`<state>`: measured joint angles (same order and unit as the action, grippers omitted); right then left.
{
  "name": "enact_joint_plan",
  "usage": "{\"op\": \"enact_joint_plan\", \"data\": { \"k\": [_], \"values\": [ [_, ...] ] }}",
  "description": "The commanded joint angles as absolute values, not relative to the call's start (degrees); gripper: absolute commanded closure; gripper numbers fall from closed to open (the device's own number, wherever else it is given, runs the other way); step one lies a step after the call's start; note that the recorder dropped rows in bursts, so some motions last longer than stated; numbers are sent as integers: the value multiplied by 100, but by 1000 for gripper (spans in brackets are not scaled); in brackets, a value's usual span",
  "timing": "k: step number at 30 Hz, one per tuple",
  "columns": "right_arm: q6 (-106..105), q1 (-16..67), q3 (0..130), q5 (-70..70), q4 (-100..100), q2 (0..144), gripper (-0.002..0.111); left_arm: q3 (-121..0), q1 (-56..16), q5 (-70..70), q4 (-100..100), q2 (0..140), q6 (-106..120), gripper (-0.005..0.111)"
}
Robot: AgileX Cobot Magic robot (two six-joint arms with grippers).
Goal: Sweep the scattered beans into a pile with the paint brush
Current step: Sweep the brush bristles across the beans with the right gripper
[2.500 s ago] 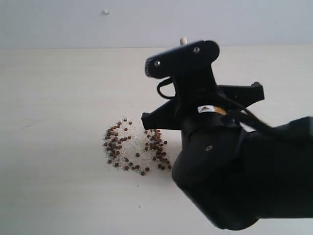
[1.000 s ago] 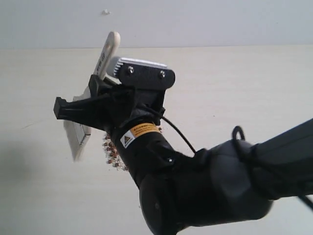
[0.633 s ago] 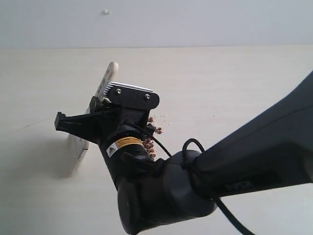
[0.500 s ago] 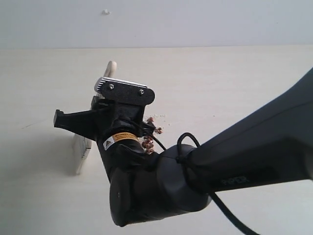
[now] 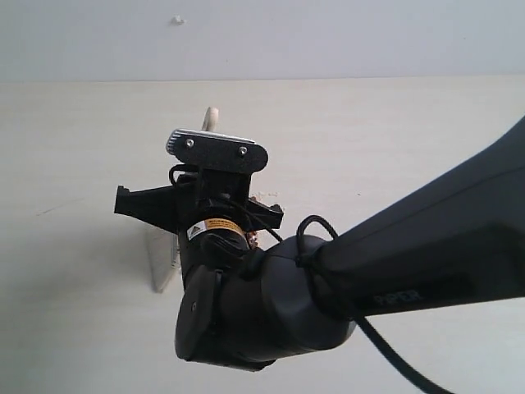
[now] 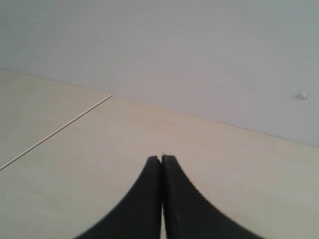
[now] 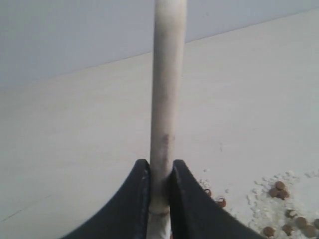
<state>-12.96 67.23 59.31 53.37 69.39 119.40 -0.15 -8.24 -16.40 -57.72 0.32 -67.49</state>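
Observation:
My right gripper (image 5: 187,207) is shut on the pale cream handle of the paint brush (image 5: 164,261), which stands nearly upright with its whitish bristles down on the table. The handle end (image 5: 211,115) sticks up behind the wrist. In the right wrist view the handle (image 7: 167,99) runs up from between the fingers of the right gripper (image 7: 158,172). Several reddish-brown beans (image 7: 279,190) lie among pale crumbs beside it. In the exterior view the arm hides nearly all the beans (image 5: 252,239) and any pile. My left gripper (image 6: 161,158) is shut on nothing, over bare table.
The pale wooden table (image 5: 410,148) runs back to a grey wall (image 5: 328,33). A seam line (image 6: 55,130) crosses the tabletop in the left wrist view. The bulky black right arm (image 5: 369,279) fills the lower right of the exterior view.
The right gripper has carried the brush from the right side of the beans to the left, across them. The spread of beans seen earlier is now almost wholly hidden behind the gripper.

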Motion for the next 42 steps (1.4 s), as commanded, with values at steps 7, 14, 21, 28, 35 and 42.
{"op": "enact_joint_plan", "data": {
  "k": [7, 14, 21, 28, 35, 42],
  "values": [
    [-3524, 6734, 5923, 5487, 8300, 11390, 108, 0, -822, -1641, -5809, 0, -6773, 107],
    [-3587, 6734, 5923, 5463, 8288, 11207, 108, 0, -822, -1641, -5809, 0, -6773, 107],
    [-3262, 6734, 5923, 5056, 7796, 10912, 108, 0, -822, -1641, -5809, 0, -6773, 107],
    [-1842, 6720, 5923, 5271, 6622, 11075, 108, 0, -822, -1641, -5809, 0, -6773, 107],
    [-1030, 6565, 6086, 5843, 6534, 11683, 108, 0, -822, -1641, -5809, 0, -6773, 107],
    [-1029, 6283, 6794, 5494, 6698, 12202, 108, 0, -822, -1641, -5809, 0, -6773, 107]
  ]
}}
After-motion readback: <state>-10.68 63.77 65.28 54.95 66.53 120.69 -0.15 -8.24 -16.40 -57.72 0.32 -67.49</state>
